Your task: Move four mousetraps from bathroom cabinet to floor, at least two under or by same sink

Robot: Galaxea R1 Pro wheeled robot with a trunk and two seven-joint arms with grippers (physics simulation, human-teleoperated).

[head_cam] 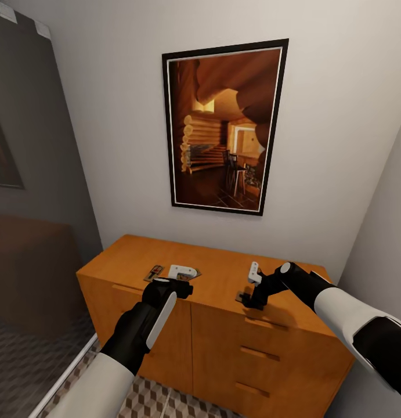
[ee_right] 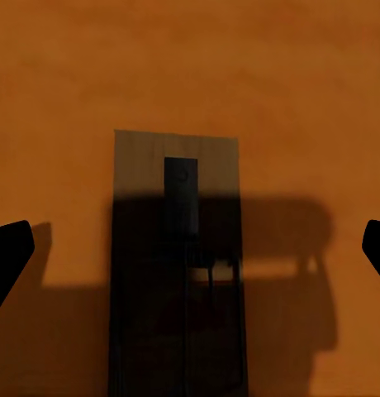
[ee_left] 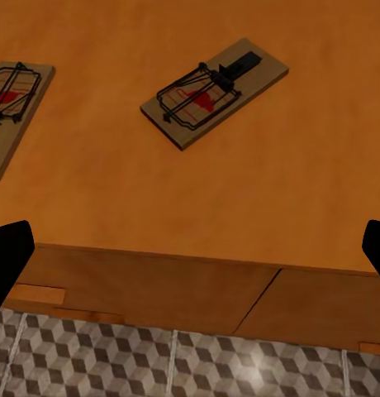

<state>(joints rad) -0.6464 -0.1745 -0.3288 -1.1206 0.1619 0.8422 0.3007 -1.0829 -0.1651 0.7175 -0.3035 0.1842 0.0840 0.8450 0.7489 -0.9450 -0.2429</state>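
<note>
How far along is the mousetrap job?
Nothing placed yet. Two mousetraps lie on the cabinet below the open left pincer. The open right pincer hovers over a third, ungrasped. All floor placement remains.

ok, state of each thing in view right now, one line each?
left gripper: open, empty, over the cabinet top
right gripper: open, empty, above a mousetrap
mousetrap under right gripper: flat on the cabinet top, in the gripper's shadow
two mousetraps near left gripper: flat on the cabinet top, apart, untouched
cabinet: drawers shut
bathroom floor: no mousetrap on the visible tiles
</note>
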